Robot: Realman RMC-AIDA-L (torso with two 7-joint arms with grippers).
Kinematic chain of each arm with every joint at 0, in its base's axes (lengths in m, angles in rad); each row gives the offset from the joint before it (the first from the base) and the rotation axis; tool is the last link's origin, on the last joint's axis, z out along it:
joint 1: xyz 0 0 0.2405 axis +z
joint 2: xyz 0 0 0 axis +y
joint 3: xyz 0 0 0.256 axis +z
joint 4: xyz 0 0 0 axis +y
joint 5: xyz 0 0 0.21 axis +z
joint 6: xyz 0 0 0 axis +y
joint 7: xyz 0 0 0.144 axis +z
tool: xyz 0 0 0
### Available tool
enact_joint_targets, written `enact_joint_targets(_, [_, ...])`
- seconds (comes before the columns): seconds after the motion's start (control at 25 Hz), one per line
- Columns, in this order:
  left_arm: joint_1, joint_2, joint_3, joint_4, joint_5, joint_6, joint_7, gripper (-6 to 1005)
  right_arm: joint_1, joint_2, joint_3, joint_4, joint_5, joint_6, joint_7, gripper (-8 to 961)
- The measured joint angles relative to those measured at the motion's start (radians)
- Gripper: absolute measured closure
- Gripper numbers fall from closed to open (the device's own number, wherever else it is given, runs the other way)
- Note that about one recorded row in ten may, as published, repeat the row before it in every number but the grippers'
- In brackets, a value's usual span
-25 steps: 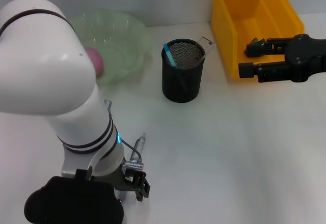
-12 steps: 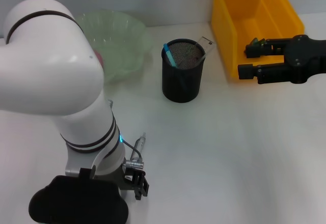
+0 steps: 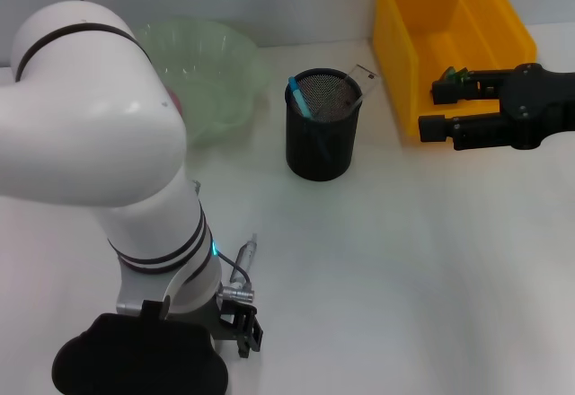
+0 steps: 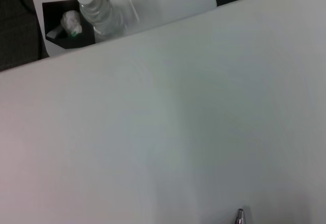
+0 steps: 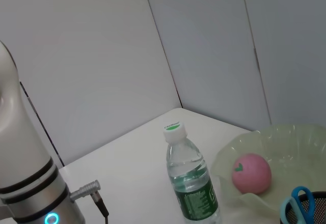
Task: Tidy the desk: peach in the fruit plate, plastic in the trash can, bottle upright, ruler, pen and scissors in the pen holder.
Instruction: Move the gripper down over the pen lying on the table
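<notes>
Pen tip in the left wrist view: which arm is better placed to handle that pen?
Left. The pen tip shows close in its wrist view, with the left gripper low over the near table; the right gripper is away beside the yellow bin.

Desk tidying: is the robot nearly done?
Nearly. Peach in fruit plate, bottle upright, scissors and ruler in pen holder. Right claw hangs open by the yellow bin, empty; left claw is low over the desk. Pen is on the desk. Plastic: I cannot see it.
</notes>
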Motion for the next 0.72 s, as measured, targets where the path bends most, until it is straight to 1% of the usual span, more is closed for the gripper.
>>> enact_joint_targets(0.28, [0.000,-0.003,0.004,-0.007,-0.005,-0.001,0.006,397,-0.002,0.000,0.000,0.001,-0.001,0.000,-0.002,204])
enact_joint_targets(0.72, [-0.003,-0.003,0.005,-0.011,-0.010,-0.009,0.011,433,-0.001,0.000,-0.001,0.002,-0.001,0.000,-0.002,204])
